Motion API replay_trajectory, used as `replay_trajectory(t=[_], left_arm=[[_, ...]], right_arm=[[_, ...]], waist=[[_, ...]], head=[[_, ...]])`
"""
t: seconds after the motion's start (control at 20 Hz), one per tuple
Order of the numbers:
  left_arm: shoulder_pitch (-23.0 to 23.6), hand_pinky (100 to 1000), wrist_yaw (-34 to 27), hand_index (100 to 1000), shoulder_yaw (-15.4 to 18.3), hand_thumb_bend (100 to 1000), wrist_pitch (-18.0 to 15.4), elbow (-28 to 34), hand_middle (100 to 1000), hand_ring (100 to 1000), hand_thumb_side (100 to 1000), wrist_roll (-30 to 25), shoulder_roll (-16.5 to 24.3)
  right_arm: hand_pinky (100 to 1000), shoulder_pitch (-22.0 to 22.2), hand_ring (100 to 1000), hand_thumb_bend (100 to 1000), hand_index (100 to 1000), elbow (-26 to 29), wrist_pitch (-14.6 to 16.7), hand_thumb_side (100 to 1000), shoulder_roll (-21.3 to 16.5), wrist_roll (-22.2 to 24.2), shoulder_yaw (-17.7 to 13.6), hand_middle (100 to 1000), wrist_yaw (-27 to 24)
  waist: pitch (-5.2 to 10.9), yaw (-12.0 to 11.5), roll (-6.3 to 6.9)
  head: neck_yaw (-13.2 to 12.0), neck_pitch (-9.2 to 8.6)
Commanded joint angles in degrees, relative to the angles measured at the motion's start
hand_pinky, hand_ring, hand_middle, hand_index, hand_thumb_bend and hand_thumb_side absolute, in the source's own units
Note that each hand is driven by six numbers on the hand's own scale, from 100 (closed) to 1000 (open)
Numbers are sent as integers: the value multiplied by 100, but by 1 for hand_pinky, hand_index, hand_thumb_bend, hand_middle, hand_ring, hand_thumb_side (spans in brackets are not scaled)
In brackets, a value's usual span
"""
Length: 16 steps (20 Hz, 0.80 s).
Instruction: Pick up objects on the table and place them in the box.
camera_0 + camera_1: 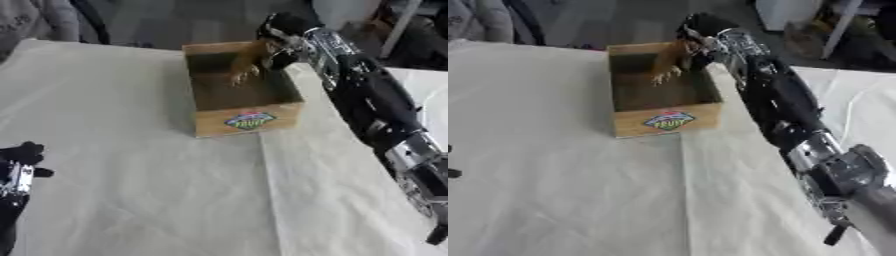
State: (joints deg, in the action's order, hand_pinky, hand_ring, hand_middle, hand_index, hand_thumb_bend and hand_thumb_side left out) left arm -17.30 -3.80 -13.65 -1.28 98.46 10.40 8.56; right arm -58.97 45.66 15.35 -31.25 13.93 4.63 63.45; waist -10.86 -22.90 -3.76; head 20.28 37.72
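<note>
The right hand (pixel 282 31) is hanging over the wooden box (pixel 248 121) up at 12 o'clock, fingers curled round a brownish object (pixel 246 64) dangling inside it. The left hand (pixel 21 160) is hovering idle at 8 o'clock over the white table (pixel 131 175), fingers relaxed.

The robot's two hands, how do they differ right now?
The right hand reaches over the box, fingers curled on a brown object; the left hand holds nothing. The right is raised at the far side; the left is held up too, at the near left edge. Both are black.
</note>
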Motion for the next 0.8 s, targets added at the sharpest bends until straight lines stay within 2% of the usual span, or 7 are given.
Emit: replay_trajectory(t=[0.05,0.2,0.35,0.45,0.55,0.7,0.8], left_arm=[[-60,537,10,571,-18,348,-25,82,485,753,495,-19,12],[-83,537,-8,570,-25,348,-13,93,485,753,495,-30,-17],[-101,537,-25,570,-36,348,0,102,485,753,497,-43,-43],[-100,537,-31,570,-38,348,6,99,485,753,497,-48,-49],[-103,537,-30,570,-36,349,9,95,485,753,497,-50,-46],[-98,538,-21,571,-27,349,8,88,485,754,498,-49,-36],[-83,538,-15,571,-24,350,6,75,485,754,499,-56,-29]], right_arm=[[480,-80,464,100,624,-61,3,211,29,92,-13,479,50],[468,10,462,100,627,-245,-39,201,191,125,-48,478,15],[474,58,486,100,667,-382,-39,251,329,137,-51,505,-67],[533,85,582,100,758,-438,6,355,381,242,-28,602,-132],[663,93,746,100,877,-494,49,575,389,510,-24,760,-243],[800,84,862,100,951,-600,129,813,337,1360,-52,873,-586],[837,52,894,100,968,-574,146,878,260,1945,-85,907,-891]], waist=[[77,-35,66],[26,-104,117],[-22,-156,153],[-36,-165,161],[-37,-156,162],[-24,-103,143],[-6,-62,132]], head=[[33,-65],[56,-117],[87,-155],[105,-160],[106,-158],[84,-175],[66,-169]])
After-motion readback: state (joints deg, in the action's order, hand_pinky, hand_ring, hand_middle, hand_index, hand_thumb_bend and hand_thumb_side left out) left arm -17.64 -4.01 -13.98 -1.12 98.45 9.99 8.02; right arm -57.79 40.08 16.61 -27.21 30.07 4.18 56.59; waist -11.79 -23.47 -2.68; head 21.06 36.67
